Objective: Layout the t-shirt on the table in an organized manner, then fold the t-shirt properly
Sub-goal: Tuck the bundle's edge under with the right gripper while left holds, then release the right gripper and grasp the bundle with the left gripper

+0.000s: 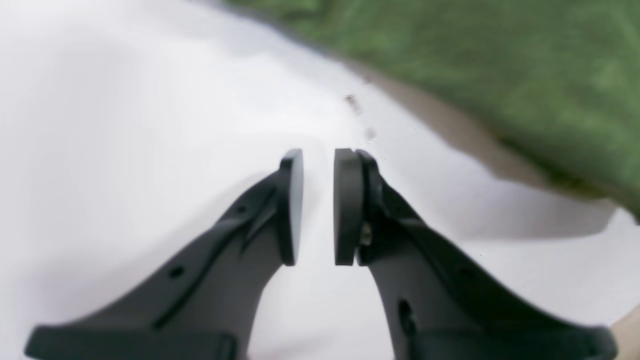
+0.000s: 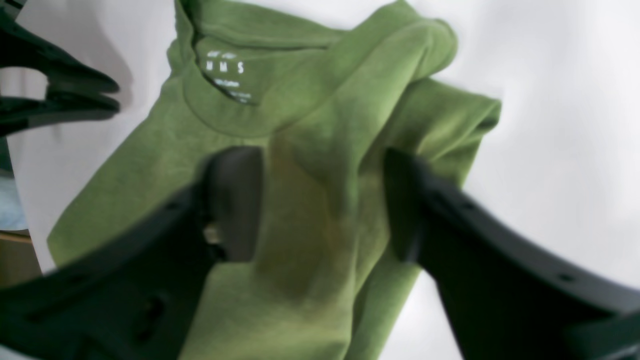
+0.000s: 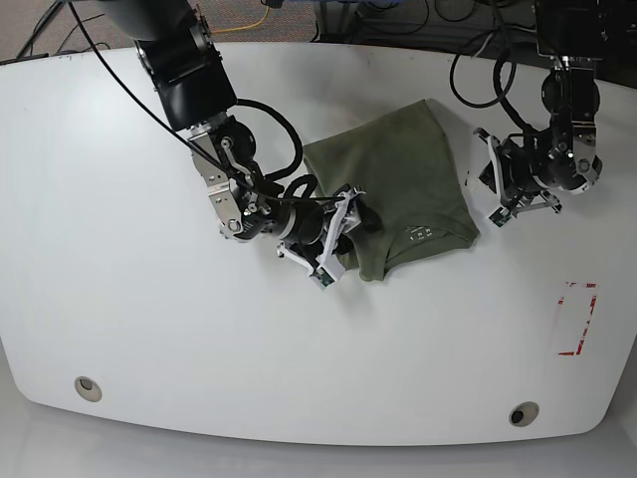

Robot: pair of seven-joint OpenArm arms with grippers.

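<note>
Jaws of the right gripper [image 3: 345, 237] stand apart above the t-shirt [image 3: 394, 189], nearer its folded side than the left.

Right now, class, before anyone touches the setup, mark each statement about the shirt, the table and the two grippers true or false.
1. The t-shirt lies on the table with its neckline toward the robot's back arms. False: the neckline points toward the edge with the two round holes.
2. The right gripper is over the t-shirt. True.
3. The left gripper is clamped on a sleeve. False: its fingers stand apart with no cloth between them.
4. Pale print shows inside the collar. True.
5. The red tape marks are covered by the t-shirt. False: they lie in plain view, away from it.
</note>
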